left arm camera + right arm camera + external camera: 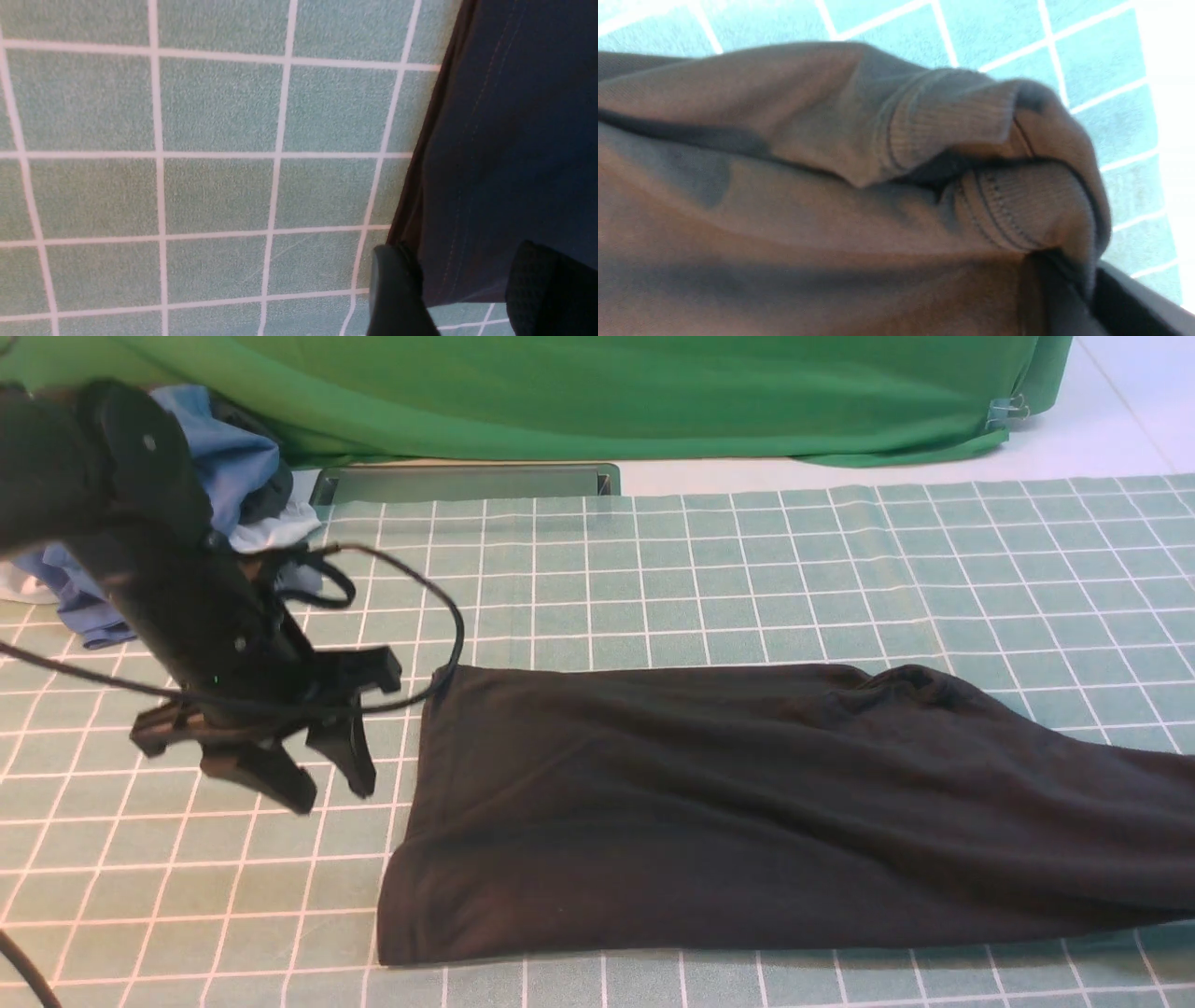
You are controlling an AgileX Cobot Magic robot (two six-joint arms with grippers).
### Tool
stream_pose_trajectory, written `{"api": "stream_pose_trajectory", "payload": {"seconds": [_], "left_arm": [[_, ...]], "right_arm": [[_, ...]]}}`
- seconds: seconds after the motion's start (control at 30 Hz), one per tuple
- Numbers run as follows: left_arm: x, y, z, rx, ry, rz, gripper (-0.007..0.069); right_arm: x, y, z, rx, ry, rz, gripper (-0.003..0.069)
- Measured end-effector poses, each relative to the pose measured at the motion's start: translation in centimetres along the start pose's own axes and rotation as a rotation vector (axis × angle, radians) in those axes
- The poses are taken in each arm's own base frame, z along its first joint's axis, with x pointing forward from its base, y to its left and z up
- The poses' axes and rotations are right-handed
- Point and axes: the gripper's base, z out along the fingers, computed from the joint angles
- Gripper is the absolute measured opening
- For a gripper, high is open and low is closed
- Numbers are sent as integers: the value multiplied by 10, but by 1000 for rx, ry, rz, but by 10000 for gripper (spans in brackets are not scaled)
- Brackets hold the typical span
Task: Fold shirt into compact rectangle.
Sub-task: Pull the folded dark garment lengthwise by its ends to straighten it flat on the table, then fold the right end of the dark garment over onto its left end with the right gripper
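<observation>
The black shirt lies folded into a long band across the gridded mat, its right end running out of the front view. My left gripper hangs open just left of the shirt's left edge, above the mat. In the left wrist view the shirt's hemmed edge shows below and between the open left gripper, with nothing held. My right gripper is out of the front view. In the right wrist view the right gripper is shut on a bunched fold of the shirt beside the ribbed collar.
A heap of blue and white garments lies at the back left behind my left arm. A green cloth hangs along the back, with a grey slot below it. A black cable loops from the left arm.
</observation>
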Motion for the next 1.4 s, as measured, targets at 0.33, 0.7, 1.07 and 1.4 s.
{"api": "stream_pose_trajectory", "payload": {"seconds": [0.33, 0.7, 1.07, 1.4], "left_arm": [[-11, -7, -23, 7, -59, 24, 307], [-12, -14, -25, 78, -70, 32, 307], [-15, -15, -27, 73, -100, 38, 307], [-15, -15, -27, 73, -100, 39, 307]], "right_arm": [[-23, -15, -52, 36, -124, 29, 71], [-25, 5, -99, -29, -282, -1, 71], [34, 172, -141, -378, -295, -317, 70], [113, 321, -113, -504, -233, -597, 70]]}}
